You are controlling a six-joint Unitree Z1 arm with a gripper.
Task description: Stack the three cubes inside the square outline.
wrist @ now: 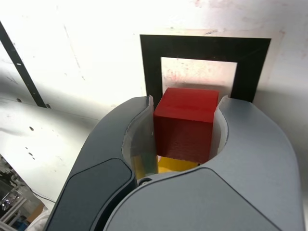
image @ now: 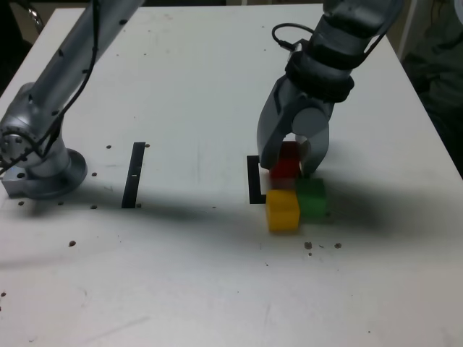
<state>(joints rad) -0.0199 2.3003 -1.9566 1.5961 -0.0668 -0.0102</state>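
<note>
White surface (image: 181,275) carries the yellow cube (image: 282,210) nearest, with the green cube (image: 312,199) touching it at about two o'clock. Beyond them, the end effector (image: 293,165) is clamped on the red cube (image: 285,163), over the square outline (wrist: 204,48).

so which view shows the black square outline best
The wrist view: nearly the whole square outline shows there, black frame and white centre, with only its near edge hidden behind the red cube in the jaws. The exterior view shows just the left side of it, the rest blocked by the gripper and cubes.
</note>
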